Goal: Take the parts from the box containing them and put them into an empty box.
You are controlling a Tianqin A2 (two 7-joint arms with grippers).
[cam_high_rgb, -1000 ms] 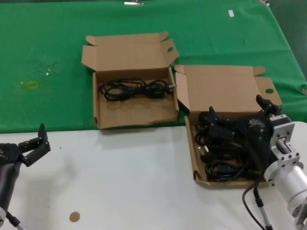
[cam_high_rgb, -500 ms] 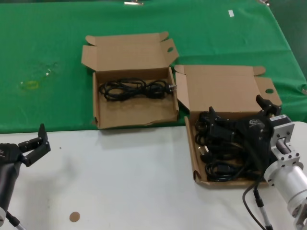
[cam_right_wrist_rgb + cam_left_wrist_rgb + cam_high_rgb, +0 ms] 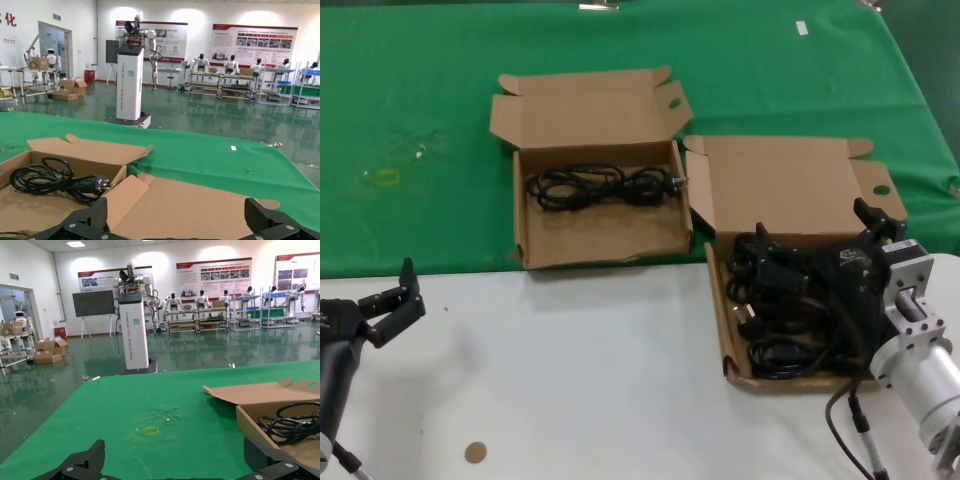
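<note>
Our right gripper [image 3: 815,262] hangs low over the box containing them [image 3: 840,195], its fingers spread wide, as the two separated tips at the foot of the right wrist view confirm, and it holds nothing. Directly beneath it lie the parts [image 3: 775,315], a tangled heap of black coiled cables with chunky plugs that fills the tray of this squarish box from the back wall to the front. We judge that we are at the pick step of another transfer: the gripper is poised above the heap but has not closed on a bundle. The next move calls for lowering into the pile, closing on one coil or plug rather than a loop shared with a neighbour, and lifting cleanly, since the cables overlap and one may drag another. Further out, to the robot's left and a little farther back, stands the empty box [image 3: 605,245], its tray already holding one cable bundle [image 3: 605,187] laid along the back wall, with bare cardboard in front of it. Both boxes sit with lids folded back on the green cloth [image 3: 420,100]. Our left gripper [image 3: 392,305] waits idle over the white table [image 3: 570,380], also spread apart and holding nothing.
</note>
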